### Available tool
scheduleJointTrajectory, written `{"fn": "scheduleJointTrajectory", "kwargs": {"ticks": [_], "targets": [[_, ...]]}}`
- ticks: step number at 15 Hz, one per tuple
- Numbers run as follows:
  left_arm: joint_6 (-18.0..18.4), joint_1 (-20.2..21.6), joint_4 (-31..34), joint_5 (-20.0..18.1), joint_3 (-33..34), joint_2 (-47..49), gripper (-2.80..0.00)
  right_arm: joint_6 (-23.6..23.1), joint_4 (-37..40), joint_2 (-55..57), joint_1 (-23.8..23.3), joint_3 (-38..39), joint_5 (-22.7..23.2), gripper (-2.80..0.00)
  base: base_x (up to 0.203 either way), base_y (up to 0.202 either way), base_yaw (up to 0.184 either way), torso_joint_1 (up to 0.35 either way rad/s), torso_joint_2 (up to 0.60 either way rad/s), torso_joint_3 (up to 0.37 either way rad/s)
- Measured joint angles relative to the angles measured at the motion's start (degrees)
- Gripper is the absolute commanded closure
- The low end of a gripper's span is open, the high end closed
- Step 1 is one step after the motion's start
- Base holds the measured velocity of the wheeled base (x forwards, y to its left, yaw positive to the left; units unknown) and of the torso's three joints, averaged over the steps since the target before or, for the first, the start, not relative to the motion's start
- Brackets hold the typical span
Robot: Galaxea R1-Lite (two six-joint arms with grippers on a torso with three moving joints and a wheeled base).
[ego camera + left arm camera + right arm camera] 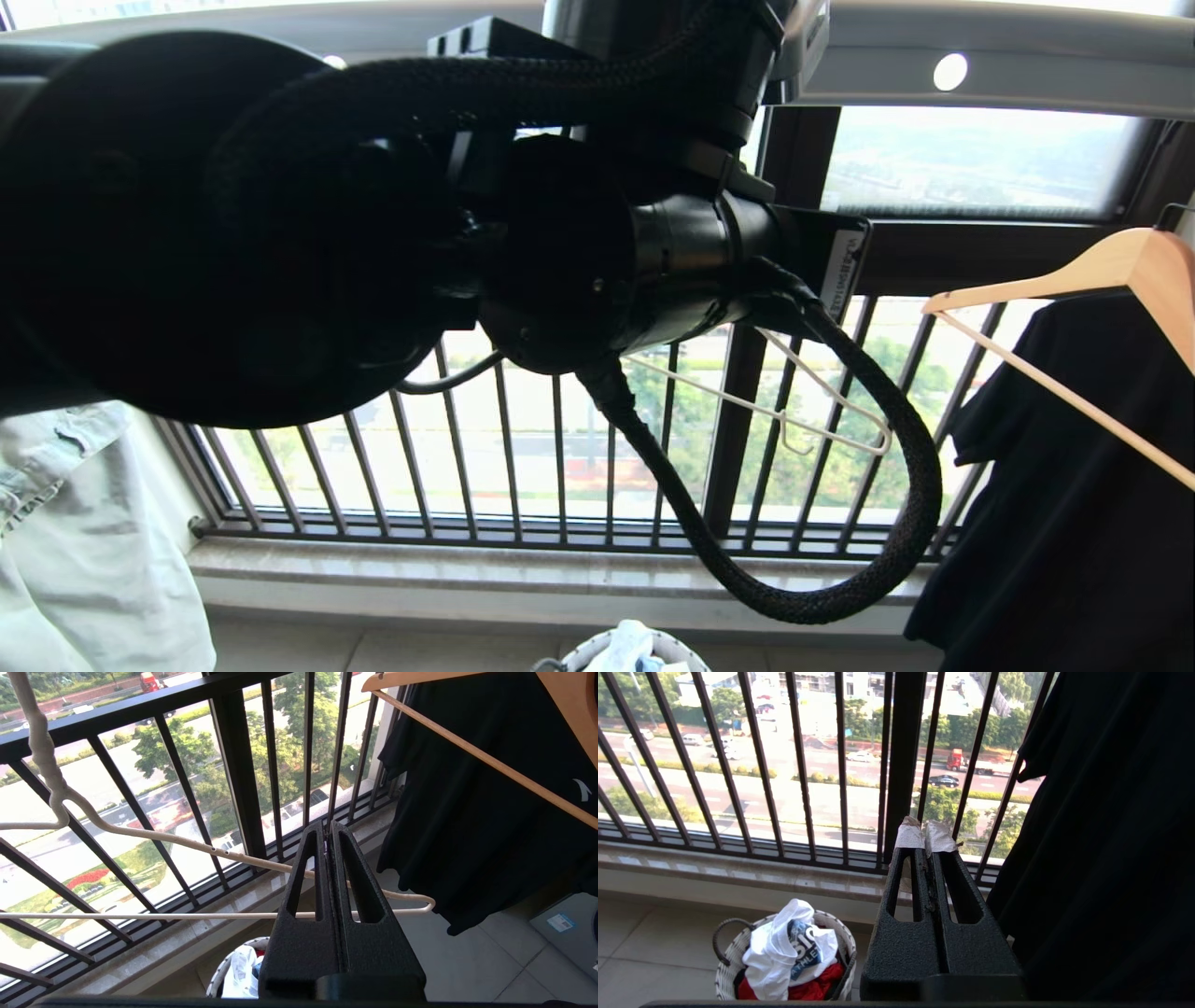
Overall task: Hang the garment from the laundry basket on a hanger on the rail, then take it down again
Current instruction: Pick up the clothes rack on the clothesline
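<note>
Nothing is hung on the wire hanger yet. The rail runs overhead, the bare hanger below it. The left gripper, clenched and empty, is near the hanger. The right gripper is clenched, idle. Clothes fill the basket on the floor.

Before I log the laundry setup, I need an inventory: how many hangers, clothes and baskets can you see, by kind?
Wire hanger: 1, bare
Wooden hanger: 1, carrying the black shirt
Black shirt: 1
White T-shirt: 1, in the basket
Red cloth: 1, under the T-shirt
Laundry basket: 1
Pale garment: 1, hanging at the left
Total: 7
</note>
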Motion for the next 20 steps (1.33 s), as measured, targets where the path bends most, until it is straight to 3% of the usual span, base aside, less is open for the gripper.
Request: {"fn": "scheduleJointTrajectory", "kwargs": {"ticks": [7, 11, 14, 20], "targets": [[5.7, -0.1, -0.1, 7.3, -6.5, 7.4, 0.0, 0.0, 0.0, 0.0, 0.0, 0.0, 0.0, 0.0, 0.0, 0.0, 0.0, 0.0, 0.0, 0.0], [5.8, -0.1, 0.9, 8.5, -6.9, 8.6, 0.0, 0.0, 0.0, 0.0, 0.0, 0.0, 0.0, 0.0, 0.0, 0.0, 0.0, 0.0, 0.0, 0.0], [5.6, -0.1, 6.3, 9.3, -7.0, 8.4, 0.0, 0.0, 0.0, 0.0, 0.0, 0.0, 0.0, 0.0, 0.0, 0.0, 0.0, 0.0, 0.0, 0.0], [5.6, -0.1, 6.9, 10.5, -6.1, 6.3, 0.0, 0.0, 0.0, 0.0, 0.0, 0.0, 0.0, 0.0, 0.0, 0.0, 0.0, 0.0, 0.0, 0.0]]}}
